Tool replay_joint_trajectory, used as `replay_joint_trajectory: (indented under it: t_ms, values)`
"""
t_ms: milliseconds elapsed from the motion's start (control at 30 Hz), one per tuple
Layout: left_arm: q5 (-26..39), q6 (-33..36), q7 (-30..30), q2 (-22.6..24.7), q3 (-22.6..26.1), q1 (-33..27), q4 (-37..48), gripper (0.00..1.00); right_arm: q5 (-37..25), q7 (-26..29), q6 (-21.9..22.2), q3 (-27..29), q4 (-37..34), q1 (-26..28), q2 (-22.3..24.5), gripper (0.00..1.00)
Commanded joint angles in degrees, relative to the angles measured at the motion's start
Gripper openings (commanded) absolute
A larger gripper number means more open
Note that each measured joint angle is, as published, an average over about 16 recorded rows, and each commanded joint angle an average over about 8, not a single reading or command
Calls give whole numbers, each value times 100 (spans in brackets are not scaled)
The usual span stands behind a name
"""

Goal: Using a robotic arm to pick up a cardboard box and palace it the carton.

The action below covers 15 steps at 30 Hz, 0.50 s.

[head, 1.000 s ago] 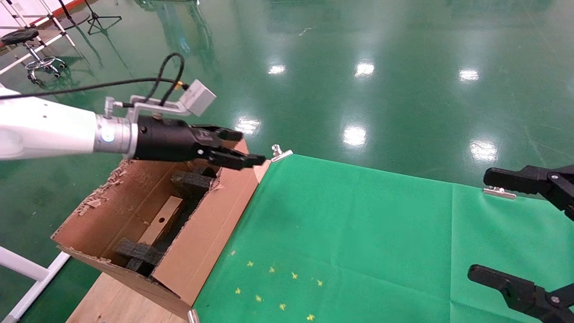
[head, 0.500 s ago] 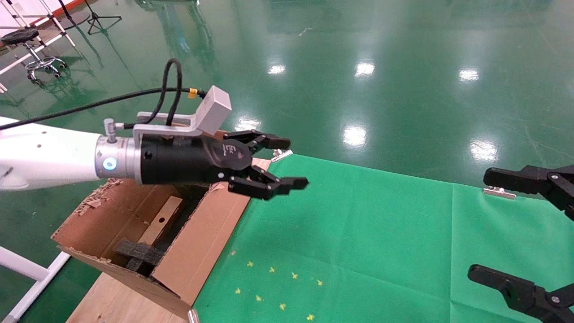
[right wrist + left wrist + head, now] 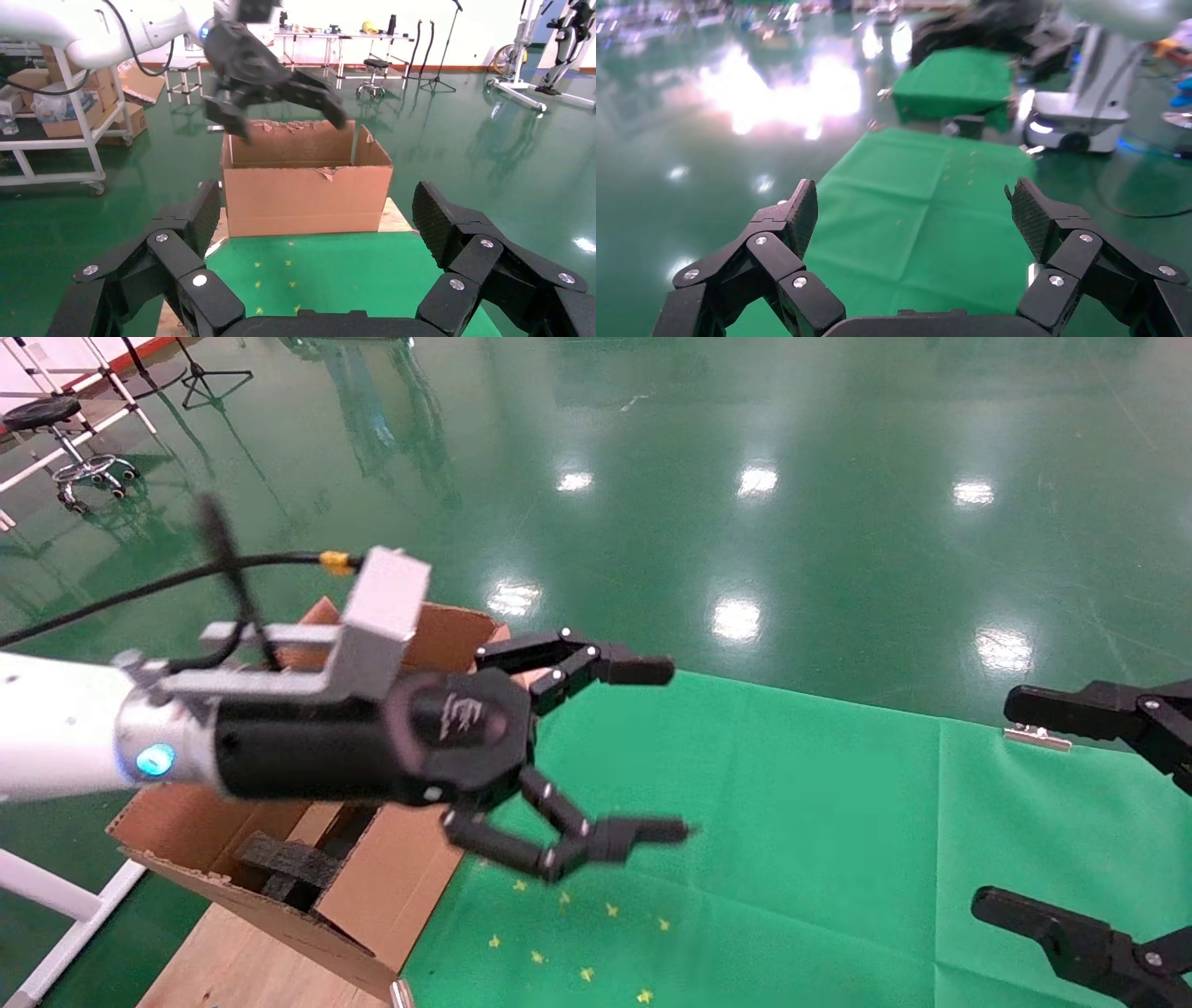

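Hovering my left gripper (image 3: 652, 752) mid-frame, jaws spread wide, nothing held | carton (image 3: 372, 887) lower left | cardboard box plainly visible, it is the carton itself | risk: sweeping back and clipping the torn flap | right gripper (image 3: 1071, 812) parked at right edge, also gaping

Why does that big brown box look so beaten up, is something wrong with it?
The carton is damaged: its top edges are ragged and torn. Black foam blocks sit inside. The left gripper is open and holds nothing; nothing else stands out.
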Motion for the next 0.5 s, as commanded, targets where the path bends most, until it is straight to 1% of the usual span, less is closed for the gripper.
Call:
replay_joint_trajectory:
  t_ms: [33,133,233,500]
  values:
    - [-179,80,95,-32,-206,215,-240,100,0,0,0,0,0,0,0,100]
    - [-388,175,195,-67,-444,464,-522,100,0,0,0,0,0,0,0,100]
    - [-505,229,241,-87,-571,599,-671,100,1,0,1,0,-1,-1,1,100]
    - [-496,222,234,-89,-554,581,-645,100,2,0,1,1,-2,-1,1,100]
